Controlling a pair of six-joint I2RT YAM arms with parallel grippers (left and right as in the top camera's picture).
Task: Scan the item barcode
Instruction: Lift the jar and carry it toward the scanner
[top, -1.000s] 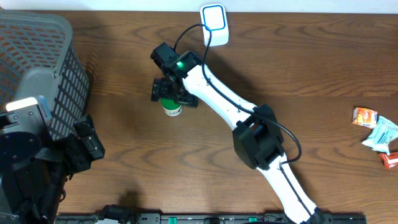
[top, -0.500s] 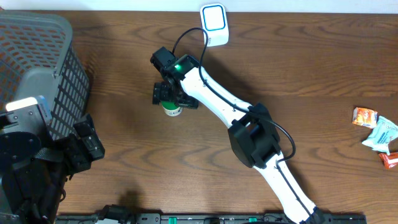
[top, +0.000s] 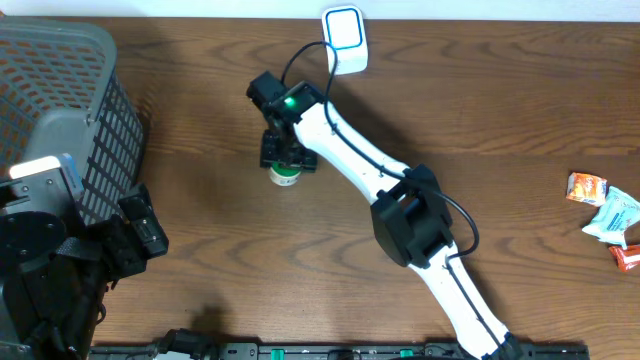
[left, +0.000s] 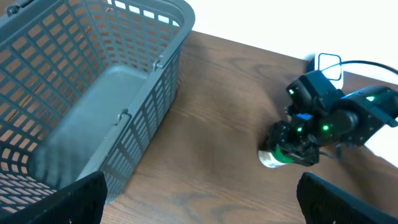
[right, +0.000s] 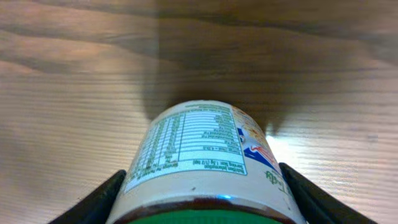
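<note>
Right claw (right: 202, 177) just narrowed from wide onto the jar (right: 199, 146), pads (right: 99, 199) touching both sides, near the scanner (top: 343, 38). Looks gripped, so the scan's next.

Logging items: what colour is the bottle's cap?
Green. The cap of the bottle shows at the bottom edge of the right wrist view.

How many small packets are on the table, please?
3, all near the table's right edge: an orange packet, a white packet below it, a red packet partly cut off. Others may be hidden.
</note>
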